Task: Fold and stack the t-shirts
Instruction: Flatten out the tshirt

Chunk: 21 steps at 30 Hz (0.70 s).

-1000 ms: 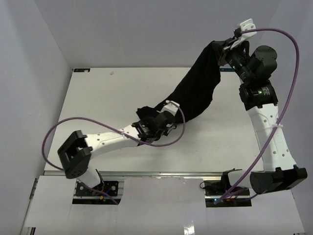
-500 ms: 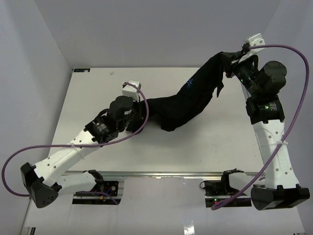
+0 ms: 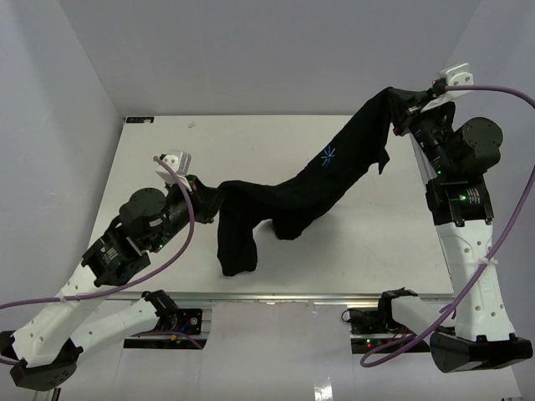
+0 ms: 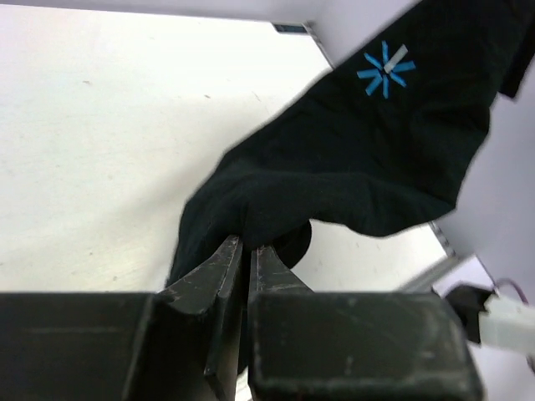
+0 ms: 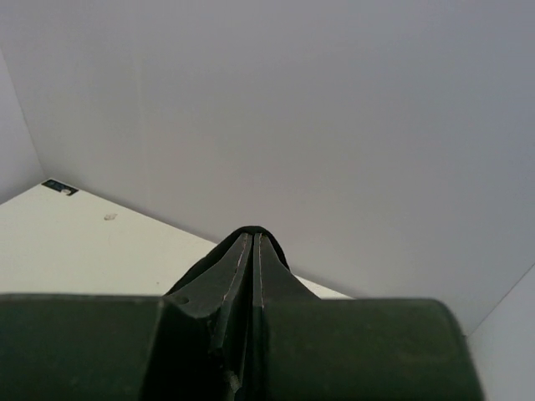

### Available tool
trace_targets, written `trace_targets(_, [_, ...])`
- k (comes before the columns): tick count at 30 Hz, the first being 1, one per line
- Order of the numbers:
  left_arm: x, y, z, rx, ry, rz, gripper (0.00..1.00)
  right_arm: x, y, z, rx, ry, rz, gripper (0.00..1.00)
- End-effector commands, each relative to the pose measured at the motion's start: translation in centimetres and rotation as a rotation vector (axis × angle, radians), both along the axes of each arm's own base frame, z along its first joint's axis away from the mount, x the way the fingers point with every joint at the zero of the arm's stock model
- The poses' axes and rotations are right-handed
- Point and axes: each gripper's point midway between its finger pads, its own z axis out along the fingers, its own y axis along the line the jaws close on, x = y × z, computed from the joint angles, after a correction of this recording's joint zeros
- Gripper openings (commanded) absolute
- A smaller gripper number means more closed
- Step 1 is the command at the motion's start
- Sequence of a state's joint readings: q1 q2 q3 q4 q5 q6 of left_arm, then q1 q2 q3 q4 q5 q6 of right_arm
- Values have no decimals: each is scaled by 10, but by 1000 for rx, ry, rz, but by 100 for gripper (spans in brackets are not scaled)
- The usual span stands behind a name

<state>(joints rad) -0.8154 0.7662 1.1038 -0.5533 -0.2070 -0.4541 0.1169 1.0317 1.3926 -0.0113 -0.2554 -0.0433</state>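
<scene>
- The black t-shirt is soft, matte fabric, strung in a sagging band through the air above the table; it runs from the far right corner down toward the left middle
- A tiny blue logo, shaped like a starburst of short strokes, sits on the smooth, taut middle of the band; in the left wrist view it shows one pale stroke among the blue ones
- Near the left end a loose part of the cloth hangs down in a narrow, rumpled fold with its lower end at the tabletop; a second, shorter flap droops beside it
- The left gripper has its dark, scuffed fingers pressed almost together, with only a thin slit between them; a bunched edge of the t-shirt is pinched at their tips
- The right gripper, held high by the far wall, has its jaws fully together; the upper end of the t-shirt is clamped there, and black cloth bulges round over the fingertips in the right wrist view
- The table is flat, matte white with a metal rail along its near edge
- A glossy purple cable arcs over the right arm
</scene>
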Motion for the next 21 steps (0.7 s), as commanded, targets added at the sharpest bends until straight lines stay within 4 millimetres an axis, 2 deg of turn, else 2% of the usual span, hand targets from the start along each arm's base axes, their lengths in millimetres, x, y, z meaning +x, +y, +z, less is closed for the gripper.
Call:
trace_targets(1, [23,15,-36,42,79,182,17,20,-8,-24,95,67,-47,6])
trace_targets(2, [30,16,-54,73,97,208,17,27,-8,-34,108,96,-55,6])
trace_targets(3, [44,13,-62,83,100,234,17,33,-8,-42,117,112,-57,6])
trace_targets(4, [51,10,-71,95,112,236,16,49,-8,-66,137,177,-70,6])
trace_targets(5, [65,16,-82,90,127,269,15,56,-8,-77,142,202,-78,6])
trace_targets(7, [79,10,-108,97,194,241,11,75,-7,-102,152,248,-92,6])
trace_targets(8, [92,21,-121,76,219,279,10,82,-8,-121,158,287,-101,6])
trace_targets(9, [97,18,-137,72,261,258,9,94,-9,-136,162,310,-119,6])
trace_targets(10, [101,20,-145,64,281,259,9,100,-10,-147,164,327,-129,6])
trace_targets(11, [113,32,-151,36,293,293,8,107,-11,-161,173,355,-142,6])
trace_targets(12, [117,35,-162,32,321,294,8,119,-12,-182,174,400,-166,6])
trace_targets(13, [120,32,-176,29,368,265,8,126,-12,-190,178,414,-170,6])
trace_targets(14, [128,39,-179,2,383,270,8,133,-12,-200,183,433,-181,6])
trace_targets(15, [132,40,-182,-14,396,265,8,145,-12,-219,193,476,-198,6])
trace_targets(16, [135,37,-184,-29,411,236,9,151,-11,-226,197,489,-197,6])
trace_targets(18, [148,45,-194,-35,439,254,10,171,-9,-241,214,514,-211,6])
trace_targets(19, [155,45,-189,-42,434,255,11,178,-9,-245,225,520,-215,6])
trace_targets(21, [168,49,-200,-43,466,265,16,200,-5,-253,251,534,-217,6])
